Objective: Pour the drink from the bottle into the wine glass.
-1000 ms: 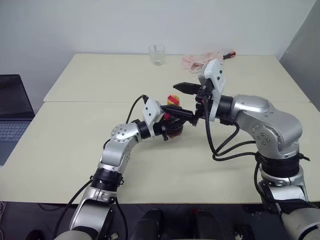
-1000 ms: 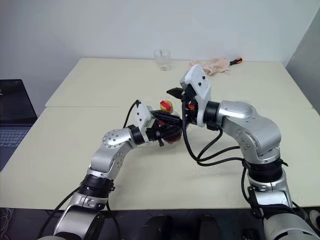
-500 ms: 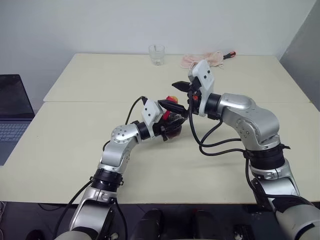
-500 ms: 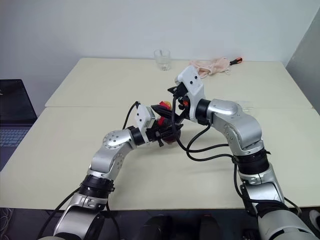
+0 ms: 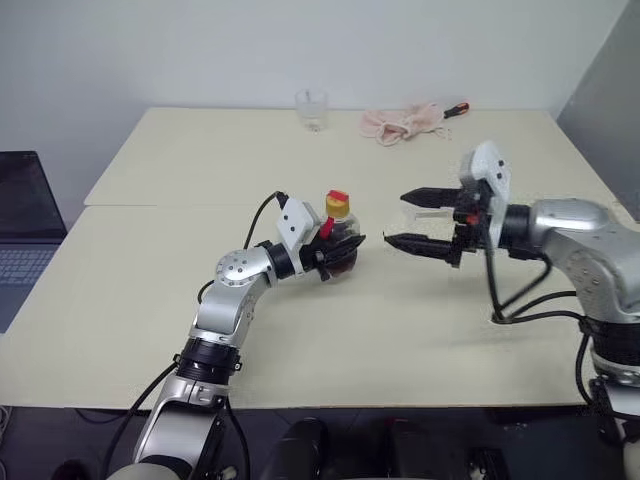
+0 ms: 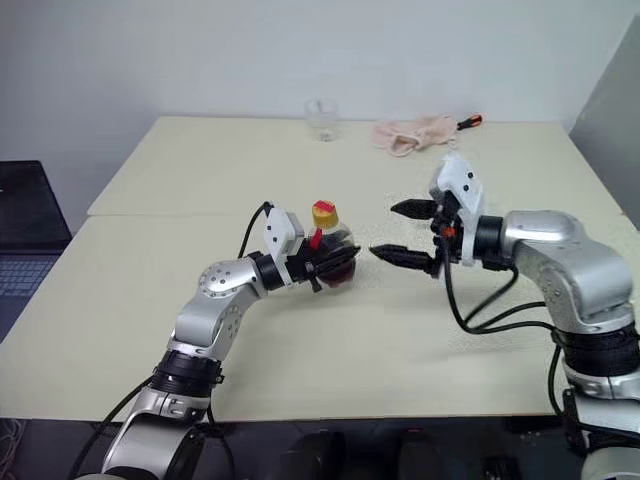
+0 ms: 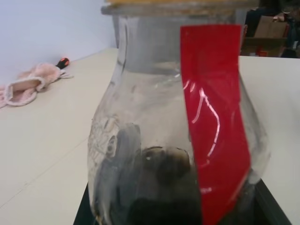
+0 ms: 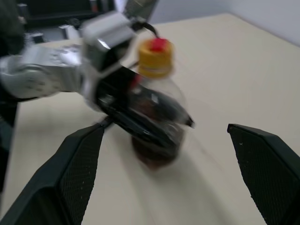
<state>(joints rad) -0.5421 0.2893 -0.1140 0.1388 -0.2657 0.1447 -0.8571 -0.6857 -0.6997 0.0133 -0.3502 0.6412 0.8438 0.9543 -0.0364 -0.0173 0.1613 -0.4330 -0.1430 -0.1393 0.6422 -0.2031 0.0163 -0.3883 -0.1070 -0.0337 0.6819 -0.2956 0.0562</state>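
Your left gripper (image 5: pixel 343 247) is clamped on the bottle (image 5: pixel 341 240), which stands upright above the table (image 5: pixel 150 290) with its yellow cap (image 5: pixel 338 203) on, while your right gripper (image 5: pixel 412 218), jaws spread and empty, sits just right of it, pointing toward it.

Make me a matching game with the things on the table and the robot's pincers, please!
Things:
1. bottle
2. right pincer
3. pink cloth
4. short clear tumbler

Where or how:
A. wide open, holding nothing
B. held in the shut left pincer, yellow cap on
C. crumpled at the far edge of the table, beside a red-handled tool
D. standing alone at the far edge

Pairs: 1-B, 2-A, 3-C, 4-D
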